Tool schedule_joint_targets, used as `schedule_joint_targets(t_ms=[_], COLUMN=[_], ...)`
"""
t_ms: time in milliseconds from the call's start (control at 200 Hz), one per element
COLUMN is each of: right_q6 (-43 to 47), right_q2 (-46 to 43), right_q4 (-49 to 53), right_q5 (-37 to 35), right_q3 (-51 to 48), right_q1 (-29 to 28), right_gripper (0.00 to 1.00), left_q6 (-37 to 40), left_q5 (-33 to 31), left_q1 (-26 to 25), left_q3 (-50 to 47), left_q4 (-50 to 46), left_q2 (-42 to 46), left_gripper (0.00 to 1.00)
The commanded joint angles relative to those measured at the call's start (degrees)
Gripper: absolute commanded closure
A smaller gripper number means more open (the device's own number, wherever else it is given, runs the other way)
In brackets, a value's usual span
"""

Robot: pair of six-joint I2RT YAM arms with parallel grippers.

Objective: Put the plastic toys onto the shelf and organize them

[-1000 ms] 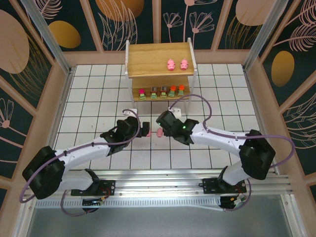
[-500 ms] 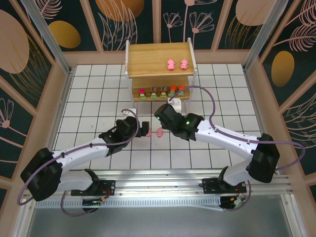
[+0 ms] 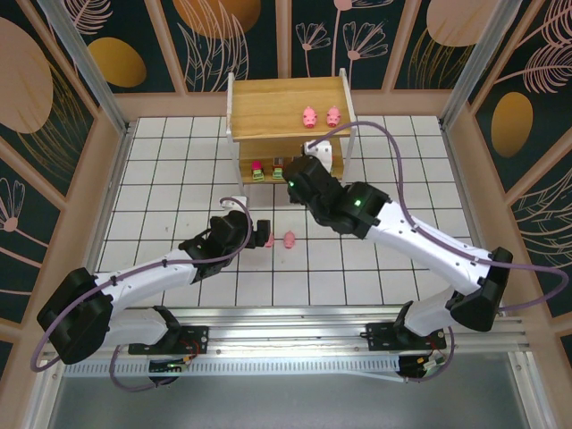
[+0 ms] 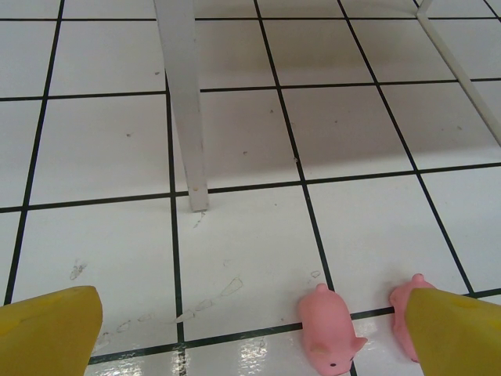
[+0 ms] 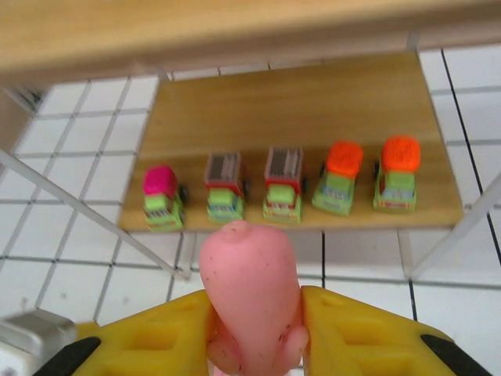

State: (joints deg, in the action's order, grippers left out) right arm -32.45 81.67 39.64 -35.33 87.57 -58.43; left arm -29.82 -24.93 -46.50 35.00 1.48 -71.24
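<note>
**One Pig Was Held Up at the Shelf, Two Were Seen on the Tiles**

The left arm (image 3: 152, 277) was kept low over the white tiled table (image 3: 161, 179). It was bent at the elbow and pointed toward the middle. The left pincer (image 3: 262, 234) was spread wide, and nothing was held in it. In the left wrist view, its yellow fingers (image 4: 47, 333) were seen at the two bottom corners. Two pink pigs were seen on the tiles there. The first floor pig (image 4: 329, 335) was laid between the fingers, nearer the right one, and was touched by neither. The second floor pig (image 4: 401, 307) was half hidden behind the right finger, but it was not touched. A white shelf leg (image 4: 184, 102) was planted on the tiles farther back.

The right arm (image 3: 420, 246) was stretched out long, up and across to the front of the shelf (image 3: 268, 107). The right pincer (image 3: 299, 174) was held up before the lower board (image 5: 297, 102). The held pig (image 5: 249, 290) was pinched between its yellow pads (image 5: 156, 337), with one round end poking up.

Five blocky toys were lined up along the front of the lower board. From the left, there was a pink-topped toy (image 5: 162, 196), a first brown-topped toy (image 5: 225, 186), a second brown-topped toy (image 5: 282, 182), a first orange-topped toy (image 5: 340, 176) and a second orange-topped toy (image 5: 398, 174). On the top board, the left shelf pig (image 3: 309, 116) and the right shelf pig (image 3: 333, 115) were set side by side near the right end.
</note>
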Motion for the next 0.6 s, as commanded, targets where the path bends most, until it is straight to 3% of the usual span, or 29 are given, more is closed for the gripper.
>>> schedule_joint_targets(t_ms=[0, 596], right_q6=[4.12, 13.51], right_q2=[2.11, 15.11], right_q4=[2.52, 5.33], right_q5=[-3.67, 0.15], right_q3=[6.04, 29.95], right_q1=[0.37, 7.53], right_gripper=[0.69, 0.68], left_q6=[0.99, 2.23], left_q5=[-0.69, -0.74], left_q1=[-0.3, -0.32], left_q3=[0.59, 0.59], left_q4=[0.36, 1.73], left_q2=[0.33, -0.92], left_gripper=[0.01, 0.01])
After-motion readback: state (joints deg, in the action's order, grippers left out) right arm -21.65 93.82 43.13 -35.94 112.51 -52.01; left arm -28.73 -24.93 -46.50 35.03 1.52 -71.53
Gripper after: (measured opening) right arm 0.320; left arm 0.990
